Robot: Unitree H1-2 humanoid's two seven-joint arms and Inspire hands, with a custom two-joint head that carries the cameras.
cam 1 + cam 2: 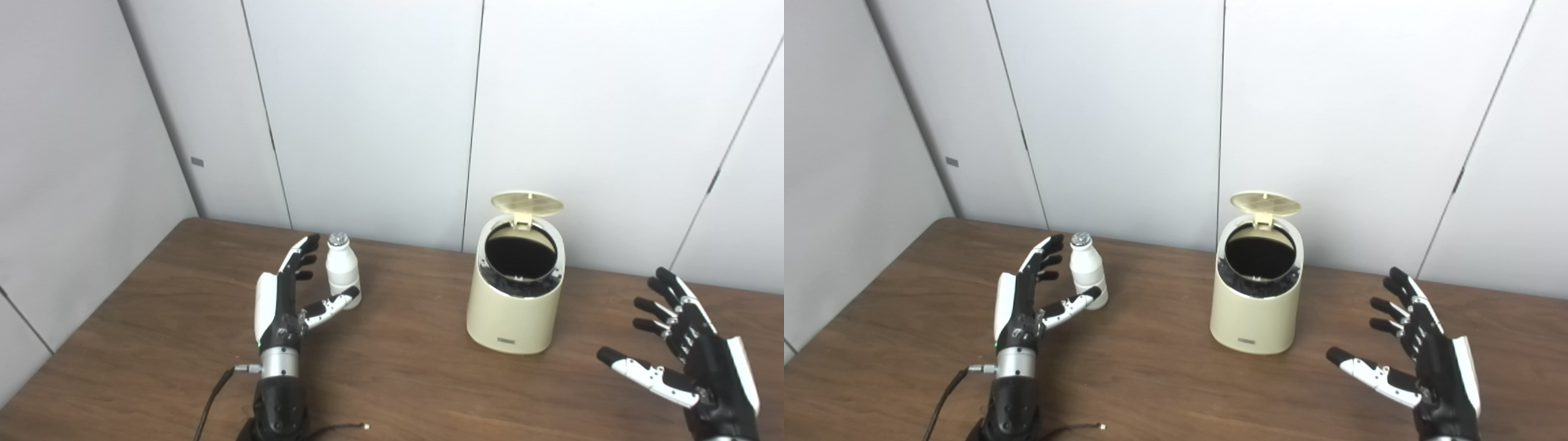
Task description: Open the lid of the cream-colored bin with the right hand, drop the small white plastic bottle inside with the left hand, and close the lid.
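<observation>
Now left hand [285, 300] open, fingers spread beside upright bottle [342, 269], right hand [692, 349] open, empty, bin [514, 312] lid [527, 204] up.

The inside of the cream-colored bin [513, 306] is a dark hollow; its bottom cannot be made out, and the ragged black edge just under its rim is too small to identify. The small label low on its front is unreadable. The raised lid [527, 204] shows only its ribbed underside. The right hand [686, 343], near the desk's right edge, is cut off at the wrist by the picture's bottom edge. The left hand [288, 300] has its thumb in front of the white bottle [342, 269], hiding the base, so contact cannot be judged. The table [404, 373] runs out of view at its near edge.
</observation>
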